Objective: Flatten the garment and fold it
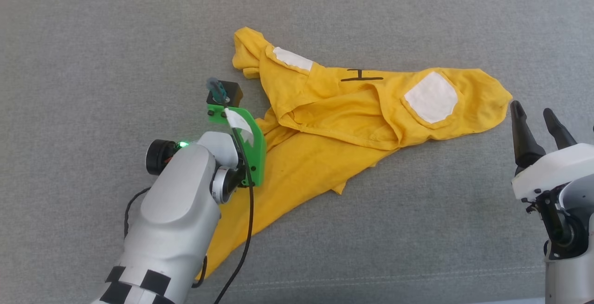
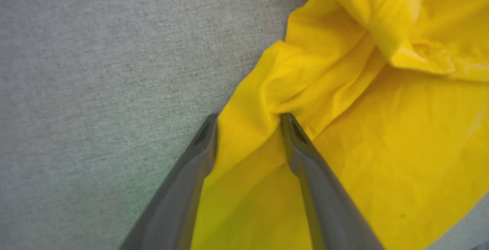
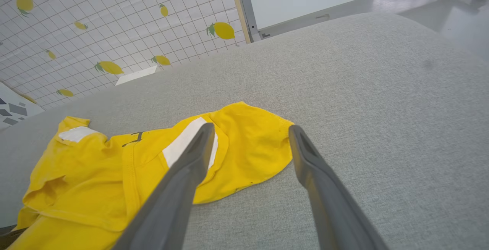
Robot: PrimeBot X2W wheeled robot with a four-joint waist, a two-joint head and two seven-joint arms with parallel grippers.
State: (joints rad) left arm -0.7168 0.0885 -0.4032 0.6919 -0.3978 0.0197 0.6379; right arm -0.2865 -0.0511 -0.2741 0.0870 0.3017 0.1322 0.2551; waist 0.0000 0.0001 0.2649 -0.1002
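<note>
Grey cushion: broad, with room to drag cloth on every side, most to the far side and left.
Garment: crumpled mid-cushion, long axis lower-left to upper-right, 2 white patches up.
Left gripper: the nearer one, down on the garment's left edge, jaws wide astride a ridge of cloth, not visibly clamped.
Right gripper: spread, empty, just beside the right sleeve end.
Likely next: pinch, draw left.

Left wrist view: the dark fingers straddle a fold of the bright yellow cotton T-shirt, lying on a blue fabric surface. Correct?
The fabric surface is grey, not blue, as the left wrist view shows. The left gripper does straddle a fold of the bright yellow cotton T-shirt.
</note>
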